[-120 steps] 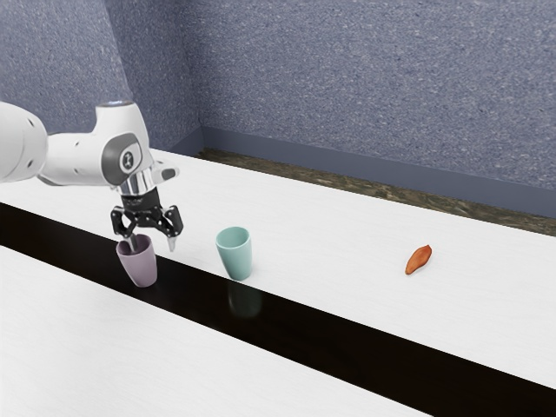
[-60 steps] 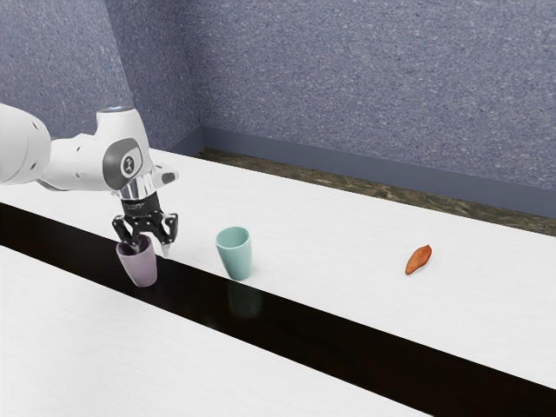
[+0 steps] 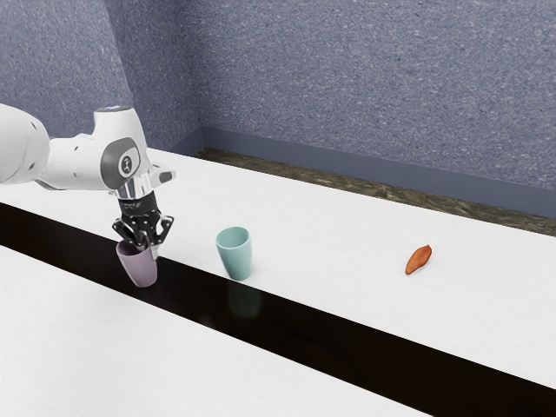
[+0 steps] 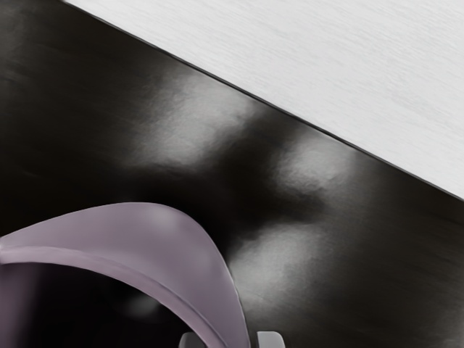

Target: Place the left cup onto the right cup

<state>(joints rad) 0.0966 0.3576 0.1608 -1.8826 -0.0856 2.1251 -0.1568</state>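
The gripper (image 3: 146, 244) points straight down with its fingers drawn narrow, pinching the rim of the purple cup (image 3: 138, 265) on the side nearer the teal cup (image 3: 234, 252). In the wrist view the purple wall (image 4: 167, 246) curves up between the two grey fingertips (image 4: 269, 338), one inside and one outside. The purple cup stands upright on the glossy dark strip (image 3: 304, 339) that runs across the white counter (image 3: 347, 217). The teal cup, also upright with its mouth open, sits apart toward the exterior view's right, at the strip's far edge (its reflection shows in the black surface). Well beyond it, further right on the white part, lies a small orange object (image 3: 419, 259). A speckled blue-grey wall (image 3: 365, 78) backs the scene.
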